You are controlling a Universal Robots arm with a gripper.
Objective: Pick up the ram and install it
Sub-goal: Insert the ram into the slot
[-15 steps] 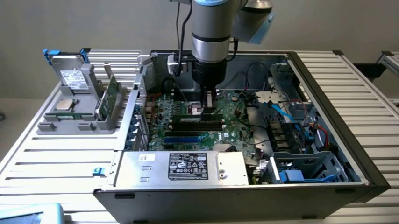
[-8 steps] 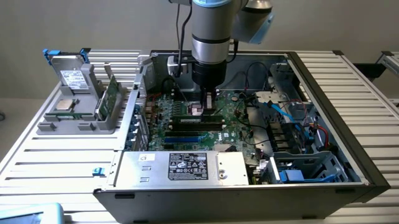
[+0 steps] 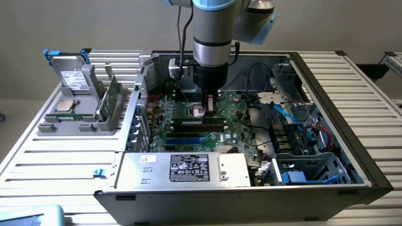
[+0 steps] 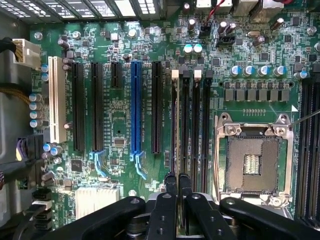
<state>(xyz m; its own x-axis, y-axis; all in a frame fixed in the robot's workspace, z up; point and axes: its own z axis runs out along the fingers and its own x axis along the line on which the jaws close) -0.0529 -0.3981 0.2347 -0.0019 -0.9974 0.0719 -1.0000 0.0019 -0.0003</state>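
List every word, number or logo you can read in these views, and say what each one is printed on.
Only the Dell logo on the motherboard can be read with certainty.
Black label on the silver power supply box: white print and marks, too small to read.
White label on the grey drive: too small to read.
Other white lettering on the motherboard beside its slots: blurred, not readable.

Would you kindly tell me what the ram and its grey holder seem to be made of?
The ram: green circuit-board laminate, matte, judging by its flat green face. The grey holder: probably plastic, given its uniform dull grey and blocky shape; painted metal is possible.
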